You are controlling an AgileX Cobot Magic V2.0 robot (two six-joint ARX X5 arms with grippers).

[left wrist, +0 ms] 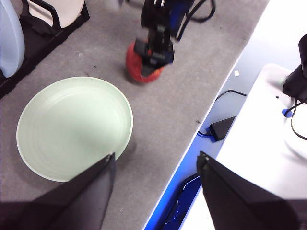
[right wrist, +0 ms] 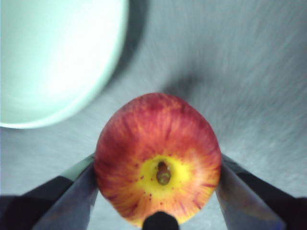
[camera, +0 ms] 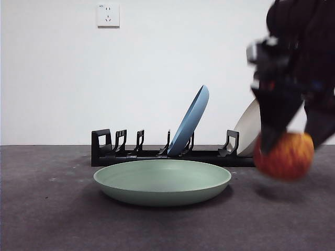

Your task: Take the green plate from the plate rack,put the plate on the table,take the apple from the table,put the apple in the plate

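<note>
The pale green plate (camera: 162,180) (left wrist: 74,127) (right wrist: 53,57) lies flat on the dark grey table (camera: 47,219), in front of the black plate rack (camera: 136,154). My right gripper (camera: 288,138) (right wrist: 158,191) is shut on the red and yellow apple (camera: 284,156) (right wrist: 158,153) (left wrist: 141,62) and holds it just above the table, to the right of the plate. A shadow lies under the apple. My left gripper (left wrist: 156,165) hangs open and empty high over the plate's near rim and the table edge.
A blue plate (camera: 191,119) leans in the rack, and a beige plate (camera: 250,125) stands at the rack's right end behind the arm. Off the table edge lie cables and a black adapter (left wrist: 221,127) on a blue strip beside a white surface.
</note>
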